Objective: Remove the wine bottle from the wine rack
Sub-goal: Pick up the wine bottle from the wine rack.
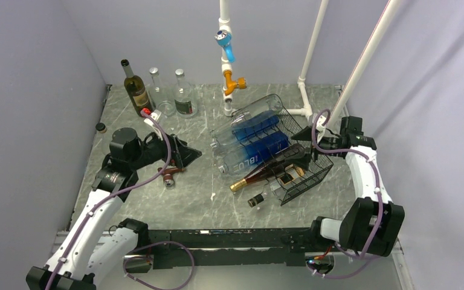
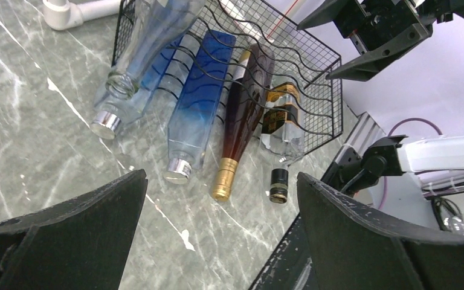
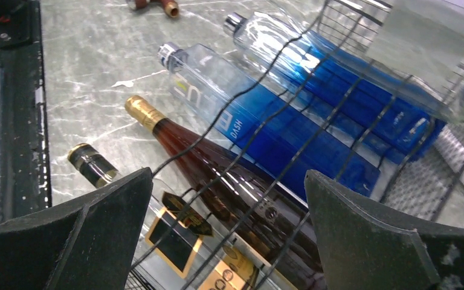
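The wine bottle (image 1: 267,172) — dark amber glass with a gold foil top — lay on its side in the bottom tier of the wine rack (image 1: 314,166), toward the right side of the table (image 1: 205,205). Its neck poked out of the open front toward the near edge, leaving a free place to grip. Two blue bottles (image 1: 260,148) lay on its far side and a clear bottle (image 1: 269,193) with a black-and-gold label on its near side. The right gripper (image 1: 307,140) hung at the rack's right end, jaws spread wide, probably to steady the rack. The left gripper (image 1: 187,158), also spread and empty, faced the necks from mid-table — placed, I judge, to draw the bottle out.
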You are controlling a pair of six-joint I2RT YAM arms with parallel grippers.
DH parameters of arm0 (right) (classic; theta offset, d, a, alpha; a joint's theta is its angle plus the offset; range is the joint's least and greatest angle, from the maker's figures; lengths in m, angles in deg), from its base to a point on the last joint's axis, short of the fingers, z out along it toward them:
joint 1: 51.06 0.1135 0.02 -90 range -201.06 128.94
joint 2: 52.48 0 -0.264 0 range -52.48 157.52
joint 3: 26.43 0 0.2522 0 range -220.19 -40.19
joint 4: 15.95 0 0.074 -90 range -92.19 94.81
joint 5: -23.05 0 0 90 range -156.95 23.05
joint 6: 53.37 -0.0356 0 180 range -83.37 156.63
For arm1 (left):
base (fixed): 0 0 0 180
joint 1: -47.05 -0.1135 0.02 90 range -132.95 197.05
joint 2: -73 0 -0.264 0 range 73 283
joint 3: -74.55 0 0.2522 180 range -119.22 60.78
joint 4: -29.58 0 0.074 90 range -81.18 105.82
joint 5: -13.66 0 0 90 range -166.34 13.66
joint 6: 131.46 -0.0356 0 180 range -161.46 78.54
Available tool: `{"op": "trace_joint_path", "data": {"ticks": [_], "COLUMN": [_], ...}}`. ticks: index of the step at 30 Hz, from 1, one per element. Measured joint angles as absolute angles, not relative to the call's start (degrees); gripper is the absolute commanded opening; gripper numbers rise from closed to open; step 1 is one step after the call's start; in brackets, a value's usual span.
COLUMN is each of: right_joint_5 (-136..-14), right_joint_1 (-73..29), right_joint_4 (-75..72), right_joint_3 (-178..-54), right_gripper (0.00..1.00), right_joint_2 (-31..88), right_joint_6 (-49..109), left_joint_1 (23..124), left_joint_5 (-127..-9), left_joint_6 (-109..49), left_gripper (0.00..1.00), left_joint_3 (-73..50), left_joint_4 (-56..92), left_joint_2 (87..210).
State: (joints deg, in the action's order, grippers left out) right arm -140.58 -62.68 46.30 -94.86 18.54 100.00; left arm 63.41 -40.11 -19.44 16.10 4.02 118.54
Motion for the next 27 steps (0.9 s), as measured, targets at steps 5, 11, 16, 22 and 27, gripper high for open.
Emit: {"op": "trace_joint_path", "data": {"ticks": [5,11,16,22,27], "right_joint_5": [-140.6,-141.08,-141.54,-140.12,-136.62], "right_joint_1": [-65.74,-66.37,-66.35,-64.36,-58.96], "right_joint_4": [46.36,46.21,46.78,49.79,49.4], "right_joint_3": [-94.69,-93.9,-94.18,-100.48,-105.79], "right_gripper": [1.0,1.0,1.0,1.0,1.0], "right_joint_2": [18.0,15.2,14.02,14.06,14.94], "right_joint_6": [100.72,100.5,100.0,98.32,93.64], "left_joint_1": [63.41,63.41,63.43,63.43,63.43], "left_joint_5": [-39.96,-41.91,-44.51,-46.28,-46.02], "left_joint_6": [-17.19,-14.33,-10.68,-6.64,-5.21], "left_gripper": [1.0,1.0,1.0,1.0,1.0], "left_joint_3": [17.43,19.05,23.09,25.87,25.85], "left_joint_4": [3.92,4.0,5.2,6.73,6.89], "left_joint_2": [117.01,113.47,109.42,109.32,110.78]}}
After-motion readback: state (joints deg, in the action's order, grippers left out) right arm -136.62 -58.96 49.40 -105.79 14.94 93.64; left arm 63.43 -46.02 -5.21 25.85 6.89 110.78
